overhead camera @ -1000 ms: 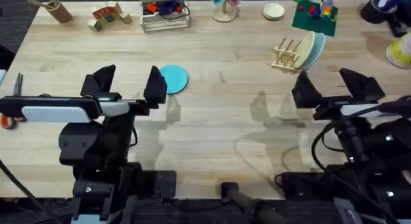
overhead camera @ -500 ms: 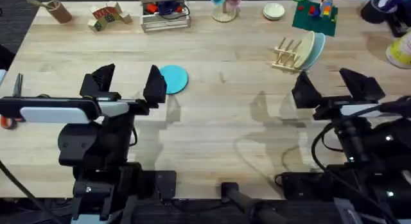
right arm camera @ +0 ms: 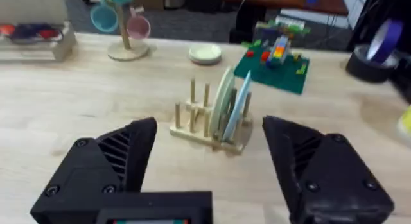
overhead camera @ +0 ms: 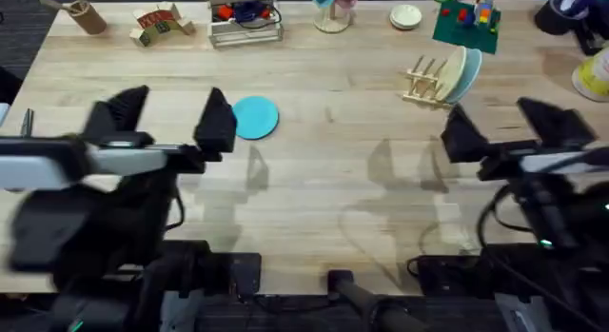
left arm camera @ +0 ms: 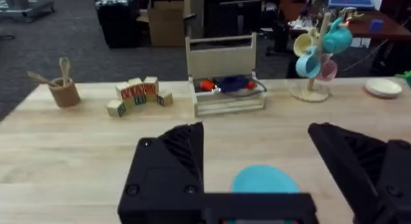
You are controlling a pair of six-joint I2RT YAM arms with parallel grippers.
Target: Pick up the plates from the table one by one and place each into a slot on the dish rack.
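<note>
Light wood plank worktop (overhead camera: pixel 324 180), grain running across. Near its far right part, the dish rack (overhead camera: pixel 426 81), small, wooden, with upright pegs. Slotted upright in the rack: a cream plate (overhead camera: pixel 454 69) and, just beside it, a pale blue plate (overhead camera: pixel 469 77), both at the rack's end away from the bare pegs (right arm camera: pixel 198 97). Well to the left of the rack, lying flat on the bare worktop: a turquoise plate (overhead camera: pixel 254 117). Just beside that plate, further from the rack: the left gripper (overhead camera: pixel 166 121), jaws spread wide, holding nothing, hovering. On the near side of the rack: the right gripper (overhead camera: pixel 509 132), jaws likewise wide apart and empty, facing the rack and clear of it.
</note>
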